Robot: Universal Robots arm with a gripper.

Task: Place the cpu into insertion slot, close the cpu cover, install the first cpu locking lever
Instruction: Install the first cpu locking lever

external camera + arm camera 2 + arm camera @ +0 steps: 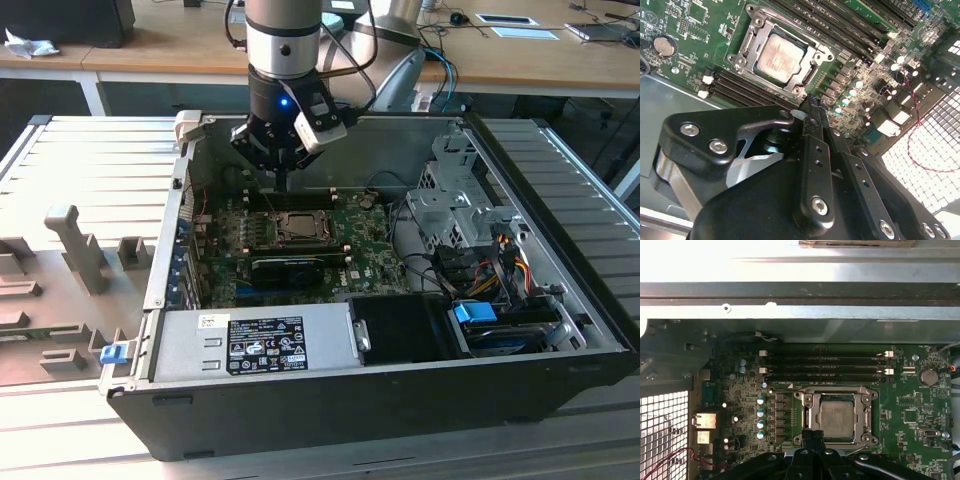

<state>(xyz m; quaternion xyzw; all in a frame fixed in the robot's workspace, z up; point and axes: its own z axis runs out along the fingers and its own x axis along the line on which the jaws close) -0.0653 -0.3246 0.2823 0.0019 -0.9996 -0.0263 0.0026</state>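
The cpu [780,56] [836,417], a pale silver square, lies flat in its socket on the green motherboard [330,245]. The cpu cover [811,75] [809,412], a dark metal frame, lies down around it with the chip showing through its window. In the exterior view the cpu [298,228] sits just in front of my gripper [283,185]. My gripper [810,102] [812,436] hangs low over the board at one edge of the socket. Its dark fingers are shut together, and I see nothing between them.
The open computer case [160,270] surrounds the board. Memory slots [825,365] run beside the socket. A power supply [270,345] fills the front, and a drive cage [450,200] with cables [490,270] stands on the exterior view's right. A grey fixture [75,250] stands outside the case.
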